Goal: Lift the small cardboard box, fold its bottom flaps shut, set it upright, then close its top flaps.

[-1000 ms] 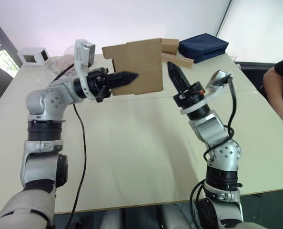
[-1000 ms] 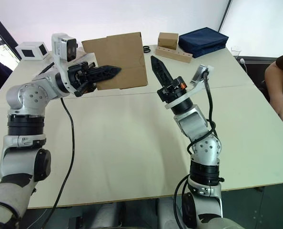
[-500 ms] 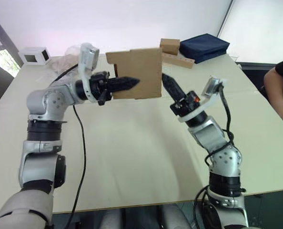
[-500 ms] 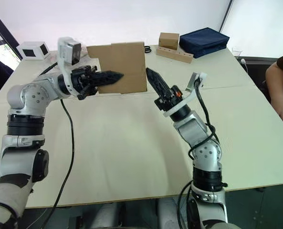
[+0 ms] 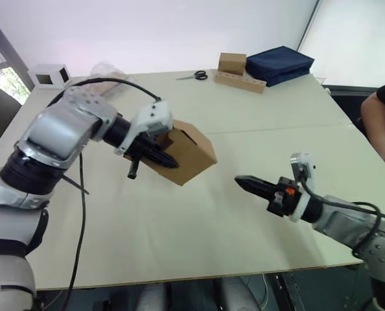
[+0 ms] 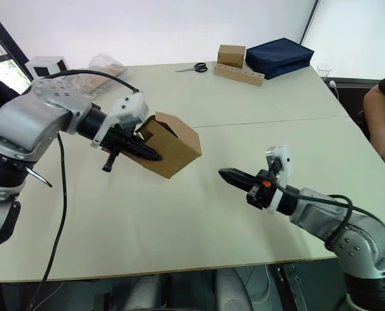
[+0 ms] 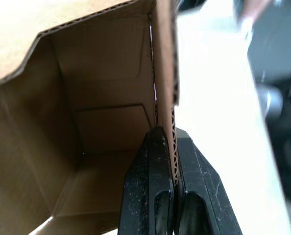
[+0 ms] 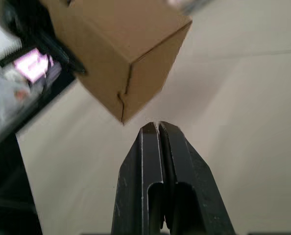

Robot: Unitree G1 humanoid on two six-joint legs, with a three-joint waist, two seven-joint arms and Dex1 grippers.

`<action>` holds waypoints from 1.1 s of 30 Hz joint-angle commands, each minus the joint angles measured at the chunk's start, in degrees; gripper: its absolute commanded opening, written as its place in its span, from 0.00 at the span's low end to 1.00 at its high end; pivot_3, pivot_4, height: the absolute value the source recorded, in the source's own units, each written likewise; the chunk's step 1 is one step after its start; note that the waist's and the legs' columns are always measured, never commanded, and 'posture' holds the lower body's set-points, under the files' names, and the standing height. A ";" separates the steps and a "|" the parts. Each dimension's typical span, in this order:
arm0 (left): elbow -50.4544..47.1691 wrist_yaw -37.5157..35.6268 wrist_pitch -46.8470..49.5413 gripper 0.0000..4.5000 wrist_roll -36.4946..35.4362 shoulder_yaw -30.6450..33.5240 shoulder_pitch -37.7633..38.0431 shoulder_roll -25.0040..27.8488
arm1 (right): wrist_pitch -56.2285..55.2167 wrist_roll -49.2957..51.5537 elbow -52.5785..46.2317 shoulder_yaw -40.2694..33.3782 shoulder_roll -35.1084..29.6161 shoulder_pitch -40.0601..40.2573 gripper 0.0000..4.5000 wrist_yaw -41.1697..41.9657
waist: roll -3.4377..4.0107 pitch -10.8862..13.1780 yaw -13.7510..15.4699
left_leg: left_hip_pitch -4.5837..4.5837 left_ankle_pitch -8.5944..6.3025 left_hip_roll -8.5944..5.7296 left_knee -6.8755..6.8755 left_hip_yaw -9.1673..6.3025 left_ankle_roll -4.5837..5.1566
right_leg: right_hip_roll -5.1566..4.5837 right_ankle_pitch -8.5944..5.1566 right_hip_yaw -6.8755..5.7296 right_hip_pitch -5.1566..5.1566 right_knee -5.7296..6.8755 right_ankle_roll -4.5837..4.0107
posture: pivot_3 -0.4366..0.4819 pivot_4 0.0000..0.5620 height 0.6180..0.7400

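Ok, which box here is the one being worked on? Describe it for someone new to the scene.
On the pale table, look toward the robot's left side. The small cardboard box is tilted, with one wall pinched in the left gripper. Unlike the brown box by the scissors, it's plain, with an open end.

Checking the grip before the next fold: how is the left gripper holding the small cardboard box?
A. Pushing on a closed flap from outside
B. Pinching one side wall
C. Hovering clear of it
B: in the left wrist view the left gripper has the small cardboard box wall clamped between its fingers.
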 commanded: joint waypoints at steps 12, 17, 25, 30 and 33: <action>-11.09 -6.53 5.63 0.00 16.04 -19.59 -7.14 2.65 | -1.60 -11.74 -5.54 5.68 -1.82 1.42 0.01 2.15 | -0.14 0.09 0.71 | -0.02 -0.01 0.01 0.04 0.00 0.01 | 0.00 0.00 0.00 0.00 0.01 0.00 | 0.48 0.27 1.00; -12.59 -6.89 8.68 0.00 16.98 -20.86 -7.77 1.80 | -2.72 -14.24 -5.45 6.68 0.85 2.23 0.01 1.15 | -0.16 0.11 0.71 | -0.02 0.00 0.00 0.04 0.00 0.01 | 0.00 0.00 0.00 0.00 0.01 0.00 | 0.48 0.27 1.00; -15.44 -6.06 11.69 0.00 16.69 -22.08 -6.80 0.90 | -3.73 -17.57 -4.79 7.82 3.21 2.15 0.01 0.92 | -0.17 0.11 0.69 | -0.01 0.00 0.01 0.05 -0.02 0.01 | 0.00 0.00 0.00 0.00 0.03 0.00 | 0.48 0.27 1.00; -18.25 -5.38 14.10 0.32 15.62 -22.05 -6.21 1.35 | -3.72 -18.32 -4.01 7.45 3.30 1.79 0.00 1.78 | -0.17 0.11 0.74 | -0.01 0.00 0.01 0.06 -0.02 0.01 | -0.01 0.00 0.00 0.01 0.03 0.00 | 0.48 0.27 1.00; -20.20 -5.12 16.14 0.55 14.35 -21.61 -6.09 1.54 | -3.77 -18.78 -3.44 7.48 3.27 1.46 0.00 2.36 | -0.17 0.11 0.72 | -0.01 0.00 0.01 0.06 -0.02 0.01 | -0.01 0.00 0.00 0.01 0.04 0.00 | 0.48 0.27 1.00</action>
